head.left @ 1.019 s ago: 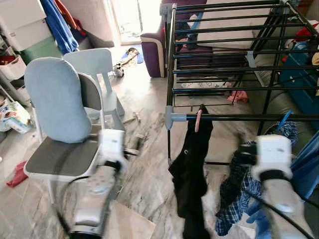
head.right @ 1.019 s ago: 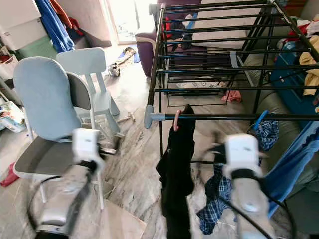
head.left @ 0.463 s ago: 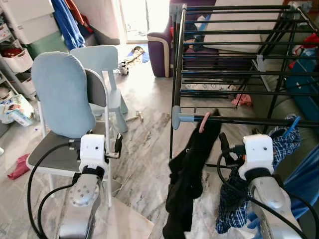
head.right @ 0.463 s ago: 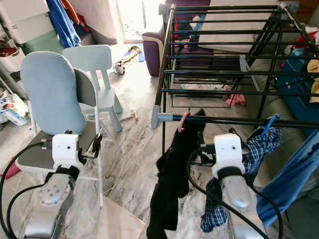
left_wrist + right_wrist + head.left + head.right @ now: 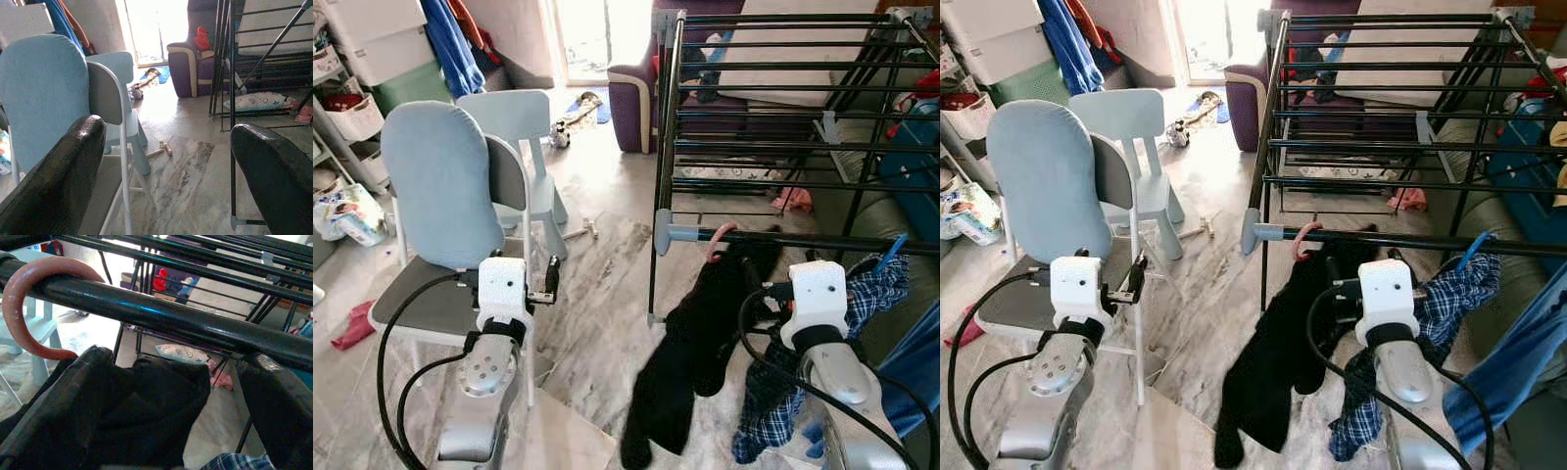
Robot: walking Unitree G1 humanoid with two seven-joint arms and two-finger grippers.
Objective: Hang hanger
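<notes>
Black drying rack (image 5: 773,117), pink hanger hook (image 5: 717,239) with black garment (image 5: 690,352) over its front rail.

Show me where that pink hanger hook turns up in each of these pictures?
Left eye view: pink hook over the black rail, right of centre, above the black garment.
Right eye view: same hook, near the middle.
Right wrist view: large curve, upper left.
Left wrist view: not in it.
Shared landmark: the black rail.

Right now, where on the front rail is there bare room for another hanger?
Free: the front rail between the right gripper and the blue hanger. Crowded: the rail's left end, where the pink hook carries the black garment, and beyond the blue hanger with its plaid shirt.
</notes>
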